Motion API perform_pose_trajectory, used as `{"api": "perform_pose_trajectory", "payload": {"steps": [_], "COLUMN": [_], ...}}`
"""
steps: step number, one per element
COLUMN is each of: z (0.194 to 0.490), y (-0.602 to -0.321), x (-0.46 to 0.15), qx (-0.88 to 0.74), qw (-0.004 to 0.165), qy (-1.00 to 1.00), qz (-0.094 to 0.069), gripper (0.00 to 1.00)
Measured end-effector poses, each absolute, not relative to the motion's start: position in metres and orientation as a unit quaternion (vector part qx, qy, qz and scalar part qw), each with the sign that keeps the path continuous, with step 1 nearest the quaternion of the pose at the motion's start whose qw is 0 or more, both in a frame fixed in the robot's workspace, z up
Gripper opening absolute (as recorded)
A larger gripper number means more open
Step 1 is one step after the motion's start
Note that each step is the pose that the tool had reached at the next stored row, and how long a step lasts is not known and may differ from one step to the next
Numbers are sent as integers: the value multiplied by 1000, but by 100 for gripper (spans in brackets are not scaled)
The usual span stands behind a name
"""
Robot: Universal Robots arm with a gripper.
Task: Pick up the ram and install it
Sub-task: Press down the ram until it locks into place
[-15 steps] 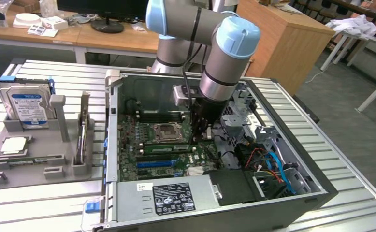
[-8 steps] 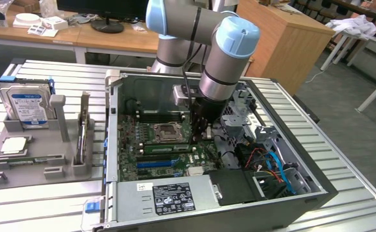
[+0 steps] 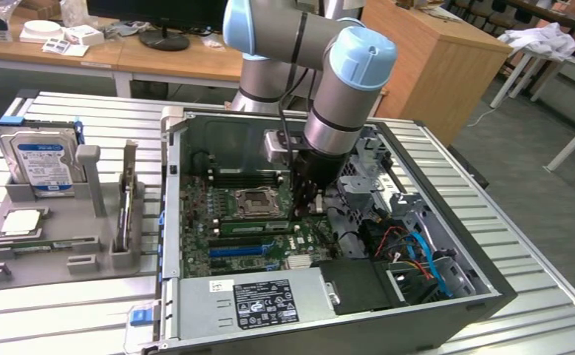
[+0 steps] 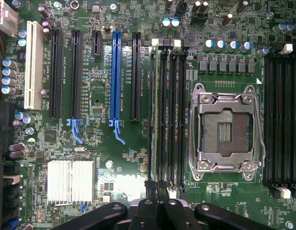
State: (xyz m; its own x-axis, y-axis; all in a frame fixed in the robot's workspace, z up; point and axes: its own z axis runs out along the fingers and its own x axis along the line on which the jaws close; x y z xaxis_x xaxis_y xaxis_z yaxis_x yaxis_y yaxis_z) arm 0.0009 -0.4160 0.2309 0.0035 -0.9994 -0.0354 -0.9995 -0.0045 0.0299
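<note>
A ram (image 3: pixel 253 226) lies as a thin green stick in a memory slot beside the bare CPU socket (image 3: pixel 253 200) on the motherboard. In the wrist view the ram (image 4: pixel 153 115) is edge-on in the outermost slot of the bank, on the side away from the socket (image 4: pixel 228 129). My gripper (image 3: pixel 304 211) reaches down into the open PC case and is shut. Its fingertips (image 4: pixel 150 186) sit close together at one end of that stick, with nothing visibly clamped between them. I cannot tell whether they touch it. A second ram (image 3: pixel 127 200) stands on edge in the grey holder outside the case.
The grey holder (image 3: pixel 60 259) at the exterior view's left also carries a hard drive (image 3: pixel 39 159) and a square CPU chip (image 3: pixel 21 222). Inside the case are a power supply (image 3: pixel 258 299), loose cables (image 3: pixel 416 248) and drive bays. Expansion slots (image 4: pixel 115 76) lie beside the memory slots.
</note>
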Motion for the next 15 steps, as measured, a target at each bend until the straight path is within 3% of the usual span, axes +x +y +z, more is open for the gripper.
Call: {"api": "perform_pose_trajectory", "payload": {"steps": [15], "z": [227], "y": [-416], "x": [1], "qx": [-708], "qw": [5], "qy": [705], "qz": [26], "gripper": [11]}}
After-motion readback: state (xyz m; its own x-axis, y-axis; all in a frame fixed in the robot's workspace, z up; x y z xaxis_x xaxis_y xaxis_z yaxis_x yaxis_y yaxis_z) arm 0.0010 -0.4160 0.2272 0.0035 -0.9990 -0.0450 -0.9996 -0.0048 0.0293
